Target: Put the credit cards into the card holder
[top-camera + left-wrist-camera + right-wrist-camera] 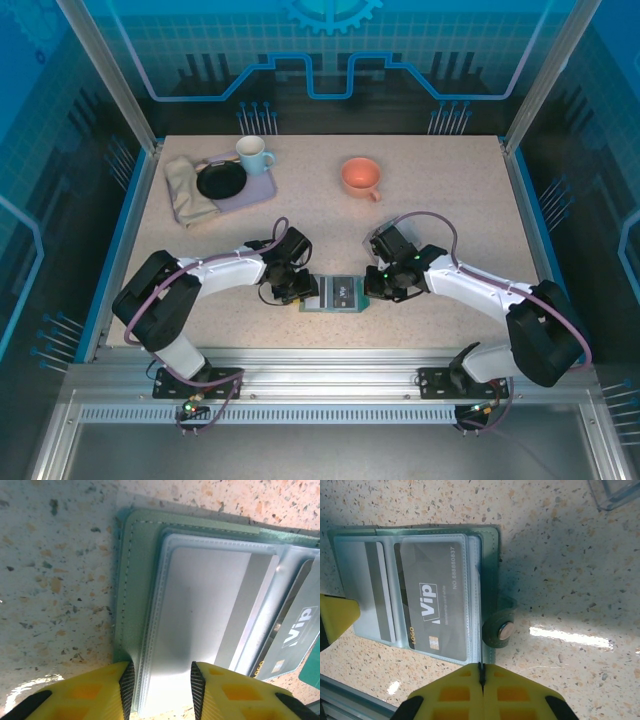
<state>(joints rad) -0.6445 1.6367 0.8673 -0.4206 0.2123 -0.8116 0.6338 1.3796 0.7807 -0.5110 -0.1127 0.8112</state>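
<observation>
At the near middle of the table, between the two grippers: the card holder [336, 293], open and flat, long axis running left to right, one end toward each arm. Equally near to both.

On the holder's left end, the left gripper [161, 680], jaws apart, straddling a clear sleeve with a pale card [210, 605] inside. No squeeze to be seen.

At the right end, just beside the snap tab [501, 630], the right gripper [481, 675], fingers pressed together, tips at the edge of the sleeve holding the dark Vip card [437, 610] (whether a sleeve edge is nipped there, impossible to tell).

Past the Vip card, a corner of the holder's teal cover [312, 672].

Both arms bent inward, forearms converging, wrists tipped down over the holder.
</observation>
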